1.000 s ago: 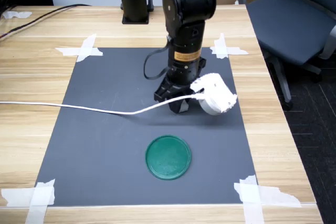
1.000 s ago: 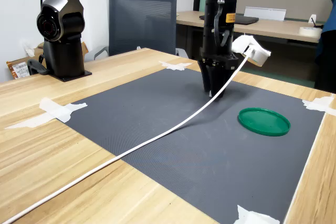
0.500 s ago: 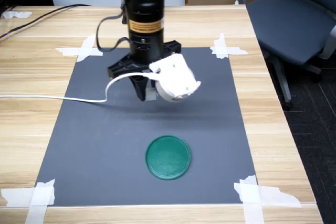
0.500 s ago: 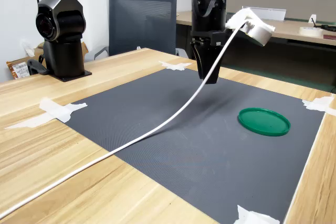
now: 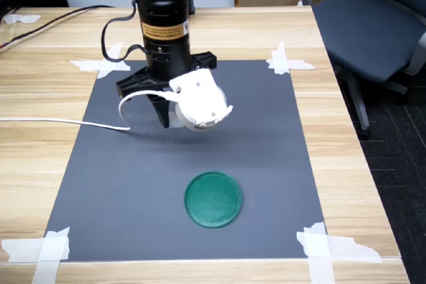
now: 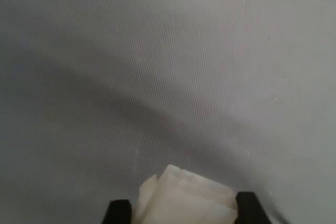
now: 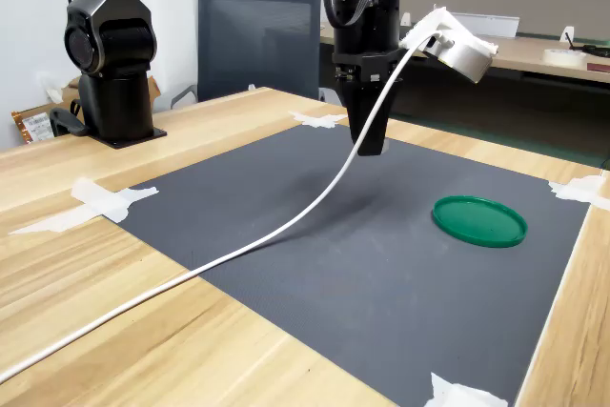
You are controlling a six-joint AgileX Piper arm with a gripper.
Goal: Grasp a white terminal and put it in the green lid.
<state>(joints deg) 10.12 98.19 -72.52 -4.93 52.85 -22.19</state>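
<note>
A wooden worktop (image 5: 373, 184) holds a dark mat (image 5: 266, 164) taped down at its corners, with an office chair (image 5: 373, 24) off to the side.

In the first exterior view, the black arm stands over the far part of the mat. Its end effector (image 5: 170, 116) points straight down and hangs above the mat. A round white camera housing (image 5: 198, 101) with a white cable (image 5: 60, 122) sits in front of it and hides most of the tips. The green lid (image 5: 213, 199) lies flat on the mat, nearer the camera and a bit to the first exterior view's right of the end effector. The lid looks empty.

In the wrist view, a small white block, the white terminal (image 6: 184, 198), sits between two dark fingertips (image 6: 248, 209). So the end effector is closed around the white terminal and has it off the mat. Only bare mat shows below. No lid is in this picture.

In the second exterior view, the end effector (image 7: 370, 140) hangs well above the mat, and the green lid (image 7: 478, 220) lies apart from it, toward the second exterior view's right. I think the next move must carry the terminal that way until it is over the lid, then go down and let go. The lid is flat and low, so a drop from high up could make the terminal bounce out
</note>
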